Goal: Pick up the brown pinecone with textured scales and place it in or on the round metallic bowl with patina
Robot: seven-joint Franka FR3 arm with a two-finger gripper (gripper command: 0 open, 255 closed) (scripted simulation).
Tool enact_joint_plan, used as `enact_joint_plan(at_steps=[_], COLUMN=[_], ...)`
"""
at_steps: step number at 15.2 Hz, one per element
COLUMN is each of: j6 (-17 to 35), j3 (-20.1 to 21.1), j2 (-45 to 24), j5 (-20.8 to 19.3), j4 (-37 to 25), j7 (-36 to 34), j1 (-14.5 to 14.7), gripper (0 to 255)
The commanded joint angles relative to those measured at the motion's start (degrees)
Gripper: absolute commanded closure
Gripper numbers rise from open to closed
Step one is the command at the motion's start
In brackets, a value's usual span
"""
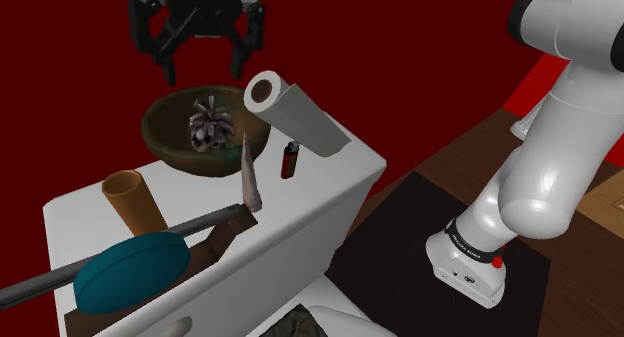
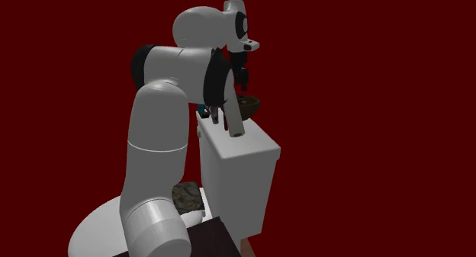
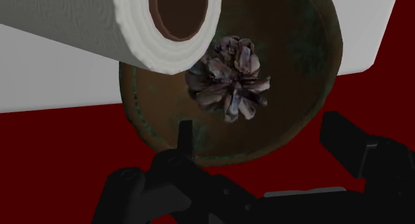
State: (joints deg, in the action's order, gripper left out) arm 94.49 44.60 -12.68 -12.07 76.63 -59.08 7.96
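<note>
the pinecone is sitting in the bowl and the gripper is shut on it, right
Not quite. The pinecone is in the bowl, but the gripper is open, not shut on it. The shoulder view shows its fingers spread apart above the bowl, clear of the pinecone.
</note>
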Motion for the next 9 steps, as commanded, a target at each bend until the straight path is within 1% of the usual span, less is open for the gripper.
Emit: enact_joint_plan(at_steps=[1, 4, 8, 9], j6=[0.00, 0.00, -8.87, -8.87], j3=[0.00, 0.00, 0.28, 0.25], j2=[0.00, 0.00, -2.85, -2.85], j5=[0.00, 0.00, -2.46, -2.45], j4=[0.00, 0.00, -11.06, -11.06], j7=[0.00, 0.00, -0.60, -0.59], j1=[0.00, 0.00, 3.09, 3.11], gripper=[0, 0, 0, 0])
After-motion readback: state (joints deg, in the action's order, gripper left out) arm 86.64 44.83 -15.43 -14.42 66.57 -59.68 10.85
